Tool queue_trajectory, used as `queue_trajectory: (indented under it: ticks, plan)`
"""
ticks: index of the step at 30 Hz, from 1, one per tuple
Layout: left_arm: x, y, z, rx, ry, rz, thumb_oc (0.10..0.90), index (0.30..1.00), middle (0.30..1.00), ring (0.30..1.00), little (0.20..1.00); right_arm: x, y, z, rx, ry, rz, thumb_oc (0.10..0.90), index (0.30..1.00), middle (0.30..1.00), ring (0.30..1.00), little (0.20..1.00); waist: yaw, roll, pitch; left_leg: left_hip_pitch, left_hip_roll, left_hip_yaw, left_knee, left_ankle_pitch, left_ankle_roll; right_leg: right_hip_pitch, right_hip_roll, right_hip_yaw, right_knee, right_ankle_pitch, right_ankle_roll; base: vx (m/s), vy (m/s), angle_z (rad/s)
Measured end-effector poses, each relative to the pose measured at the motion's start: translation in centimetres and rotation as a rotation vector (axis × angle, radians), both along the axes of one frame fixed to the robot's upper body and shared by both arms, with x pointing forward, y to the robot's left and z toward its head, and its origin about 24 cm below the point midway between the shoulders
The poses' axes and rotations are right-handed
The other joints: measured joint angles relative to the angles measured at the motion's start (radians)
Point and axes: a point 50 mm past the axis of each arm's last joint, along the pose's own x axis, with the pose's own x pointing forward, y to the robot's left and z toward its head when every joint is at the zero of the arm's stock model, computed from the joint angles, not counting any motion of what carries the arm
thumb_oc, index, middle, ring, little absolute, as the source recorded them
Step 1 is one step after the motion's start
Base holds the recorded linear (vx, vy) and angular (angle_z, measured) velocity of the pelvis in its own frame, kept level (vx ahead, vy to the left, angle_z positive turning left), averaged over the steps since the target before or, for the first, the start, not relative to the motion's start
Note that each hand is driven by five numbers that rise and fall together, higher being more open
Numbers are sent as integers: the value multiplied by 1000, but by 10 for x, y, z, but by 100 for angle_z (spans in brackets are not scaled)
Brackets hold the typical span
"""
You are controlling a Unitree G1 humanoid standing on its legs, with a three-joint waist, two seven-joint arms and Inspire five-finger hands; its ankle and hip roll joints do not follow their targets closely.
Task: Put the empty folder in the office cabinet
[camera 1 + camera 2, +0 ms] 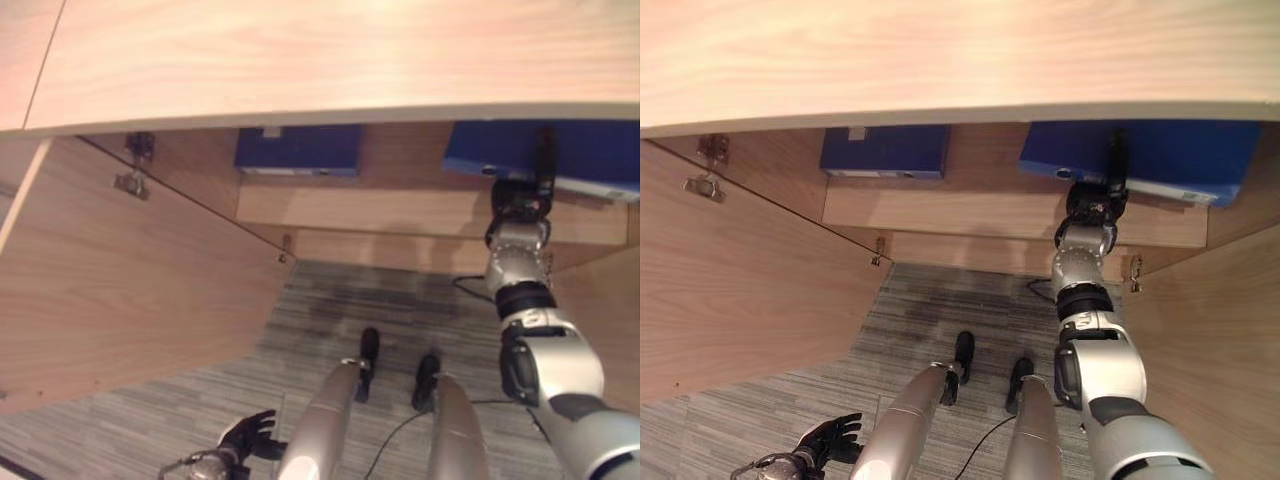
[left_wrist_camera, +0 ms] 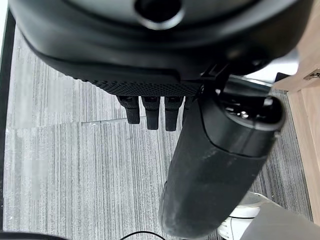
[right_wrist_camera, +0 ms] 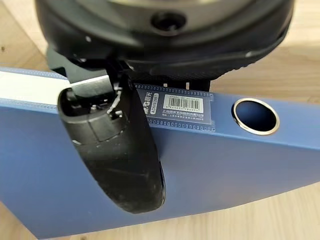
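right robot hand (image 1: 1102,200) gripping, left robot hand (image 1: 247,435) relaxed

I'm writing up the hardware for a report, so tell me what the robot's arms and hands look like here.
Both arms are smooth silver-grey shells with black bands at the joints. The right arm narrows to a ribbed metallic wrist with a black collar, ending in a dark right hand. The left hand is likewise black. Up close, each thumb is a rounded matt-black shell, and the palm edge has a fine dotted texture.
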Motion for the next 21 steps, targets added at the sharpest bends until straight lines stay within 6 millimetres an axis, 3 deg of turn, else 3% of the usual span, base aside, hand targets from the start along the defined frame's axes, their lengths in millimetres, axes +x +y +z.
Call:
queue_trajectory:
  ticks: [5, 8, 14, 15, 21]
  plan:
    - [-1, -2, 0, -1, 5, -16, 800, 900, 900, 900, 900, 3, 2, 23, -47, -23, 15, 400, 300, 300, 300, 300, 4, 2, 6, -63, -12, -1, 39, -1, 0, -66, -14, 3, 56, -9, -3, -20, -11, 7]
    - [1, -4, 1, -11, -6, -20, 800, 900, 900, 900, 900, 6, 5, 25, -68, -4, 30, 400, 300, 300, 300, 300, 13, 4, 7, -87, -14, 2, 48, 0, -4, -96, -19, 8, 75, -10, -4, -10, -3, 1]
    - [8, -12, 6, -35, -43, -44, 800, 900, 900, 900, 900, 6, 0, 39, -111, -2, 30, 400, 300, 300, 300, 300, 39, 35, 44, -117, -30, 2, 49, 9, 1, -133, -36, 9, 102, -14, -8, 0, 2, 7]
    - [8, -13, 6, -36, -43, -49, 800, 900, 900, 900, 900, 7, 2, 50, -119, -13, 33, 400, 300, 300, 300, 300, 41, 36, 45, -126, -34, 2, 49, 16, 2, -143, -41, 10, 105, -14, -5, 10, 14, 7]
    - [9, -13, 6, -38, -48, -50, 800, 900, 900, 900, 900, 8, 2, 60, -122, -29, 34, 400, 300, 300, 300, 300, 58, 36, 45, -126, -40, 0, 47, 17, 6, -144, -46, 9, 106, -18, -3, 10, 5, 2]
